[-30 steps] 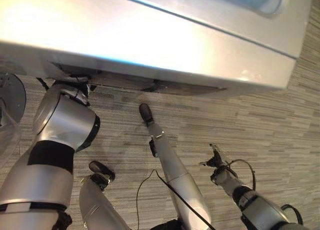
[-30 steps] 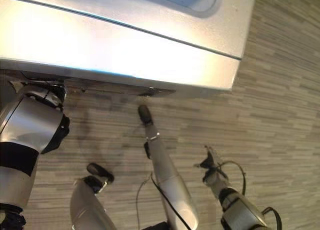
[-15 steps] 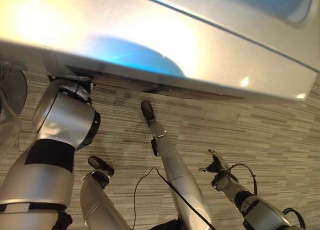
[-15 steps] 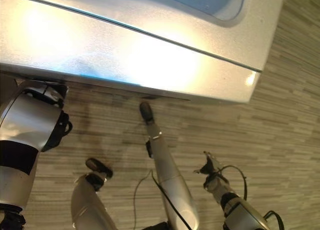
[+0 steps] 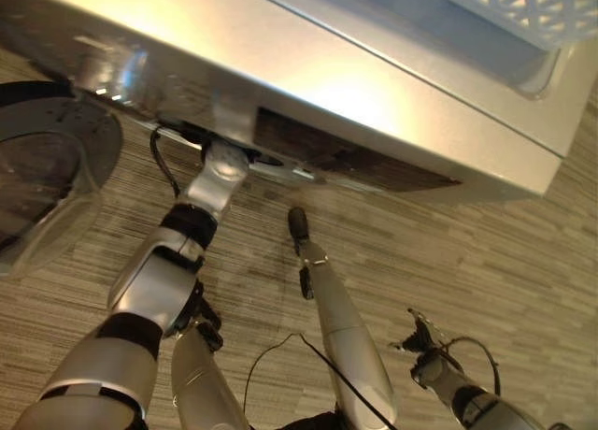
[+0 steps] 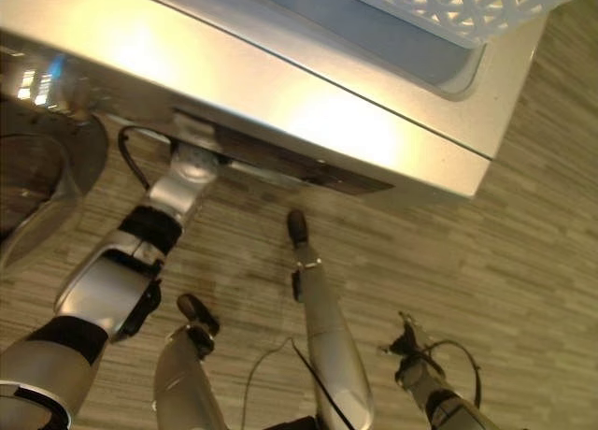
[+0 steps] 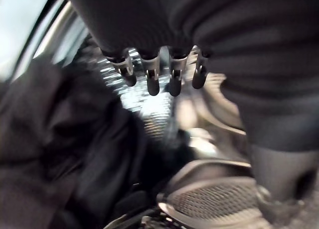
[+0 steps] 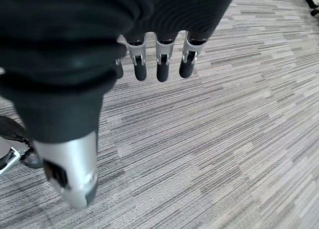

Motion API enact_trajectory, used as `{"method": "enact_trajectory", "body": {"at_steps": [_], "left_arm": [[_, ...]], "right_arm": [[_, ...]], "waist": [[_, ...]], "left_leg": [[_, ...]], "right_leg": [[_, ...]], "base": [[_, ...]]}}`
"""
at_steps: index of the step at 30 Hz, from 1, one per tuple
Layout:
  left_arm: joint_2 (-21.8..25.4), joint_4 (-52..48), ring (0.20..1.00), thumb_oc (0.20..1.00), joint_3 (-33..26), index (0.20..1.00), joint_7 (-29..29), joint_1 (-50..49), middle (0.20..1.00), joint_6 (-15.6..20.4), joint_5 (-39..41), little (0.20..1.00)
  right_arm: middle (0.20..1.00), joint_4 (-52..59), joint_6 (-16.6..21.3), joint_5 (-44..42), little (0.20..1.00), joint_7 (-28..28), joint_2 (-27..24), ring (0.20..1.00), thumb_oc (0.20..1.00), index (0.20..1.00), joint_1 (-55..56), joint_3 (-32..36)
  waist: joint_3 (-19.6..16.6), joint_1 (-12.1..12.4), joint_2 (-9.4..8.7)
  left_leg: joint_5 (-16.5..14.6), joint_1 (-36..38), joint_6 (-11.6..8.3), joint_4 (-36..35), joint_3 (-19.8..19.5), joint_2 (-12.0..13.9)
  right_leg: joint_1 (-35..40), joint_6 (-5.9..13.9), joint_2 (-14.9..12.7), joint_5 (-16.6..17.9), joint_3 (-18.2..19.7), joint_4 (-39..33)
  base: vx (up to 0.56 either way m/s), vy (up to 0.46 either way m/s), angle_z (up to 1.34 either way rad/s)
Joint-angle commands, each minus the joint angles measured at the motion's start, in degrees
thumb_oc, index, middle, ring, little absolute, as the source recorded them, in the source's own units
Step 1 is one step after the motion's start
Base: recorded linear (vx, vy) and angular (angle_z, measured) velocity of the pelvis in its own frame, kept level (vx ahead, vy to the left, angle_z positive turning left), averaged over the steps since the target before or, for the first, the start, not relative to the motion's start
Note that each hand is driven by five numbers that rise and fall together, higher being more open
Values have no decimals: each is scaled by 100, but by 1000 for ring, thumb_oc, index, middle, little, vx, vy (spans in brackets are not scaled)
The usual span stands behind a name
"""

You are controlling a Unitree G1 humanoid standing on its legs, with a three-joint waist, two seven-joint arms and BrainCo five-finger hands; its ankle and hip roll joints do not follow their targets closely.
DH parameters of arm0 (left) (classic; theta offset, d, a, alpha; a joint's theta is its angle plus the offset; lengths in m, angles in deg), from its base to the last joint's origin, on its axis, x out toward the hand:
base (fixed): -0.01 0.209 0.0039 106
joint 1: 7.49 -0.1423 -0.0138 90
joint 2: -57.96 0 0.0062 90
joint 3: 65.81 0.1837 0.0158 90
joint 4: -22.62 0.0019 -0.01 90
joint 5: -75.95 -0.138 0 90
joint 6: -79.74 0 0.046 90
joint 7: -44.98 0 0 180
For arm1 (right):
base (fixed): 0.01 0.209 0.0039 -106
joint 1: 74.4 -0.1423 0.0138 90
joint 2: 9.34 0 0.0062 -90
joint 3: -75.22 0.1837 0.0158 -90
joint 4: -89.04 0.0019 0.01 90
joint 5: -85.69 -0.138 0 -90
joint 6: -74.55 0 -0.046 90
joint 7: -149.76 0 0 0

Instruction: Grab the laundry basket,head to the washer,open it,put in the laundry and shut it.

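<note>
Left hand (image 7: 164,74) was seen inside the washer drum (image 7: 219,199), fingers straight and apart, nothing gripped. Dark laundry (image 7: 60,154) was heaped in the drum just beside those fingers; contact couldn't be confirmed. From the head views, the left arm was reached up under the silver washer (image 5: 374,103) front, hand hidden there. Washer door (image 5: 47,168) was swung open on the robot's left. White lattice laundry basket (image 6: 467,5) was sat on top of the washer. Right hand (image 8: 154,64) was hung low over the striped grey carpet (image 8: 224,139), well apart from the washer, fingers straight and relaxed, empty
</note>
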Motion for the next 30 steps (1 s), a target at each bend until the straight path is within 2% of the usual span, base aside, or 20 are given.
{"method": "enact_trajectory", "body": {"at_steps": [1, 5, 6, 8, 11, 12, 14, 15, 16, 18, 20, 23, 25, 26, 27, 28, 29, 30], "left_arm": [[207, -649, 1000, 1000, 67, 1000, -110, -208, 1000, 260, -1292, 1000], [425, -1162, 1000, 1000, -120, 1000, 58, -810, 1000, 257, -1506, 1000], [493, -1524, 1000, 1000, -293, 1000, 224, -1452, 1000, 322, -1547, 1000], [443, -1671, 1000, 1000, -413, 1000, 367, -1838, 1000, 352, -1462, 1000], [297, -2155, 1000, 1000, -720, 1000, 984, -3363, 1000, 430, -1159, 1000], [298, -2175, 1000, 1000, -729, 1000, 992, -3387, 1000, 423, -1158, 1000], [75, -2237, 1000, 1000, -820, 1000, 1396, -4258, 1000, 402, -966, 1000], [7, -2262, 1000, 1000, -871, 1000, 1531, -4554, 1000, 385, -885, 1000], [-49, -2286, 1000, 1000, -909, 1000, 1685, -4806, 1000, 356, -796, 1000], [-103, -2272, 1000, 1000, -919, 1000, 1782, -5042, 1000, 327, -774, 1000], [-292, -1989, 1000, 1000, -986, 1000, 2011, -5605, 1000, 227, -675, 1000], [-376, -1697, 1000, 1000, -932, 1000, 2086, -5801, 1000, 158, -760, 1000], [-460, -1256, 1000, 1000, -822, 1000, 2253, -6065, 1000, 99, -928, 1000], [-457, -1256, 1000, 1000, -823, 1000, 2252, -6066, 1000, 99, -929, 1000], [-476, -1110, 1000, 1000, -921, 1000, 2344, -6286, 1000, 65, -767, 1000], [-266, -1083, 1000, 1000, -1012, 1000, 2492, -6547, 1000, -28, -775, 1000], [-301, -873, 1000, 1000, -1088, 1000, 2510, -6526, 1000, -24, -794, 1000], [-299, -708, 1000, 1000, -1125, 1000, 2480, -6582, 1000, -59, -886, 1000]], "right_arm": [[1000, 195, -113, 277, 1000, 116, -366, 1000, 1000, 1000, 522, 216], [1000, 204, -173, 417, 1000, 205, -389, 1000, 1000, 1000, 622, 331], [1000, 200, -235, 447, 1000, 264, -387, 1000, 1000, 1000, 630, 441], [1000, 210, -254, 469, 1000, 297, -386, 1000, 1000, 1000, 659, 464], [1000, 234, -383, 538, 1000, 436, -382, 1000, 1000, 1000, 754, 718], [1000, 239, -386, 538, 1000, 437, -387, 1000, 1000, 1000, 765, 712], [1000, 287, -444, 545, 1000, 522, -362, 1000, 1000, 1000, 791, 856], [1000, 345, -451, 556, 1000, 548, -372, 1000, 1000, 1000, 817, 897], [1000, 398, -464, 549, 1000, 581, -374, 1000, 1000, 1000, 841, 952], [1000, 428, -491, 548, 1000, 600, -360, 1000, 1000, 1000, 846, 976], [1000, 464, -526, 615, 1000, 700, -297, 1000, 1000, 1000, 938, 1019], [1000, 445, -547, 669, 1000, 750, -262, 1000, 1000, 1000, 1045, 1048], [1000, 374, -568, 720, 1000, 829, -225, 1000, 1000, 1000, 1203, 1120], [1000, 375, -569, 721, 1000, 829, -222, 1000, 1000, 1000, 1203, 1119], [1000, 334, -590, 745, 1000, 869, -223, 1000, 1000, 1000, 1303, 1192], [1000, 1329, -827, 544, 1000, 1392, -628, 1000, 1000, 1000, 966, 1179], [1000, 2127, -666, 801, 1000, 1324, -627, 1000, 1000, 1000, 1482, 1239], [1000, 2261, -600, 880, 1000, 1279, -601, 1000, 1000, 1000, 1778, 1292]], "waist": [[-282, -187, 307], [-309, -100, 358], [-326, -5, 407], [-341, 16, 432], [-424, 152, 544], [-425, 147, 544], [-506, 222, 598], [-539, 227, 537], [-598, 260, 561], [-666, 285, 576], [-933, 391, 626], [-1078, 428, 633], [-1319, 482, 692], [-1330, 479, 676], [-1501, 527, 698], [-1632, 564, 645], [-1713, 545, 575], [-1764, 560, 552]], "left_leg": [[-679, 817, 378, 47, -126, -63], [-770, 1009, 413, -68, -150, -205], [-799, 1151, 435, -134, -151, -274], [-808, 1263, 448, -179, -149, -313], [-802, 1658, 485, -365, -165, -462], [-799, 1675, 486, -376, -163, -464], [-758, 2005, 513, -560, -186, -574], [-588, 2059, 518, -632, -166, -650], [-541, 2194, 535, -750, -198, -702], [-494, 2336, 554, -891, -231, -752], [-347, 2741, 597, -1297, -330, -893], [-224, 2940, 620, -1517, -419, -986], [-109, 3222, 609, -1804, -550, -1052], [-86, 3211, 611, -1817, -550, -1069], [-57, 3402, 617, -1980, -610, -1086], [-46, 3484, 623, -2064, -631, -1090], [-7, 3575, 637, -2156, -648, -1107], [-38, 3649, 655, -2185, -678, -1110]], "right_leg": [[-275, 830, 135, -268, 191, -409], [-28, 874, 21, -225, 181, -539], [153, 880, -46, -209, 181, -605], [271, 885, -79, -210, 181, -642], [701, 923, -209, -187, 168, -748], [717, 925, -210, -187, 167, -753], [1089, 930, -310, -182, 133, -830], [1195, 889, -382, -34, 136, -942], [1341, 891, -418, -26, 93, -1004], [1494, 894, -455, -10, 53, -1070], [1944, 869, -559, 21, -61, -1271], [2184, 834, -645, 24, -133, -1352], [2615, 810, -729, -3, -272, -1535], [2605, 809, -743, 18, -266, -1553], [2858, 818, -780, 42, -354, -1676], [2969, 826, -794, 60, -375, -1771], [3080, 833, -823, 95, -407, -1862], [3190, 855, -836, 117, -415, -1929]], "base": [[-46, 56, 18], [-27, 64, 6], [-22, 116, 6], [-10, 83, 3], [2, 81, 10], [19, 85, 20], [-35, 69, 22], [-76, 22, 13], [-67, 25, 17], [24, 54, 24], [46, 75, 20], [-13, 53, 20], [-8, 64, 41], [8, 87, 43], [25, 66, 32], [14, 87, 26], [14, 50, 11], [-29, 55, 11]]}}
